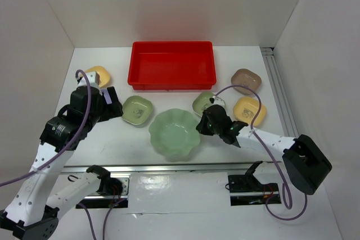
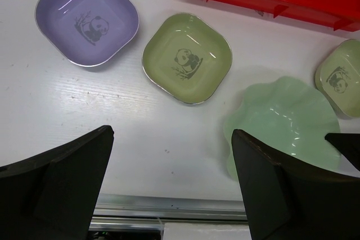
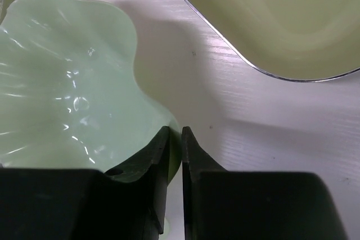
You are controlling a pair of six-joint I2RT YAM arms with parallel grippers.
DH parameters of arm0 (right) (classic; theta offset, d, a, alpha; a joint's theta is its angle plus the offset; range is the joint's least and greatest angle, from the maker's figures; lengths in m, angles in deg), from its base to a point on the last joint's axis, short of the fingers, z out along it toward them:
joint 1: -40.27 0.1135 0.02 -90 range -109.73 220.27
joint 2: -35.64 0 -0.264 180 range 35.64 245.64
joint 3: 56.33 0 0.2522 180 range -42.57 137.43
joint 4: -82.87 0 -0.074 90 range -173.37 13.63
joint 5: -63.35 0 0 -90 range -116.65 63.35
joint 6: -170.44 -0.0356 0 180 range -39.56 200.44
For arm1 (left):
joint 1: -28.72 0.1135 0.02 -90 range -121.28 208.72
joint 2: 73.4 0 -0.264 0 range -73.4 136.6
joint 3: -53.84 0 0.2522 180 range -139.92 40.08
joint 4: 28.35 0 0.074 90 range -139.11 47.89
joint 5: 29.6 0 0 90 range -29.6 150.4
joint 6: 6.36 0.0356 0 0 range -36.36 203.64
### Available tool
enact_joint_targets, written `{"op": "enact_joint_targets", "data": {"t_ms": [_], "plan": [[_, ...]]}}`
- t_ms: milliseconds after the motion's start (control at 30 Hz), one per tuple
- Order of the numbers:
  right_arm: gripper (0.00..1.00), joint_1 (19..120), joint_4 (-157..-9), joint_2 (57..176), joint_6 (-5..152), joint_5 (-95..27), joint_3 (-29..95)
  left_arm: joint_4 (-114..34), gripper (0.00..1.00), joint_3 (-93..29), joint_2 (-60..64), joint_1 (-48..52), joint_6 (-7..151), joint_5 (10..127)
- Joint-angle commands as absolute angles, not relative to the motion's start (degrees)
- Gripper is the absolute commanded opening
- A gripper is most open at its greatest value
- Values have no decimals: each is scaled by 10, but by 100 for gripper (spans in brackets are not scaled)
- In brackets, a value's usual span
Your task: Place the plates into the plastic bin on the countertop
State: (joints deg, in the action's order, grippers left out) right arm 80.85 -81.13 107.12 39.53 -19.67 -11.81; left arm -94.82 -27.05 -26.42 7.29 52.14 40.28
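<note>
The large pale green scalloped dish [image 1: 174,133] sits at the centre of the white countertop [image 1: 112,139]. My right gripper [image 1: 201,126] is shut on its right rim; the wrist view shows the rim [image 3: 62,82] pinched between the fingers [image 3: 175,133]. My left gripper [image 1: 115,108] is open and empty above the counter [image 2: 171,155], near a small green dish [image 2: 187,58] and the lavender dish [image 2: 87,18]. The red bin [image 1: 171,85] stands empty at the back. A second green dish [image 1: 202,102], two yellow dishes [image 1: 97,75] [image 1: 250,111] and the brown dish [image 1: 246,80] lie around.
White walls enclose the counter on three sides. A metal rail [image 1: 169,168] runs along the near edge and another [image 1: 278,91] along the right side. My left arm hides the lavender dish in the top view.
</note>
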Motion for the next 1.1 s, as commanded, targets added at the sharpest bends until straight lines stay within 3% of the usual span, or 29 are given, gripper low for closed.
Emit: {"op": "enact_joint_targets", "data": {"t_ms": [0, 300, 500, 800, 1067], "plan": [[0, 809, -756, 1059, 397, -166, -106, -938, 100, -283, -273, 68, 527, 385], [0, 809, -687, 953, 392, -224, -15, -943, 100, -283, -273, 68, 522, 380], [0, 809, -661, 951, 418, -210, 83, -943, 100, -283, -279, 68, 522, 380], [0, 689, -790, 1125, 449, -295, 245, -943, 100, -283, -284, 68, 522, 385], [0, 578, -843, 1445, 412, -419, 511, -932, 100, -262, -290, 58, 522, 410]]}}
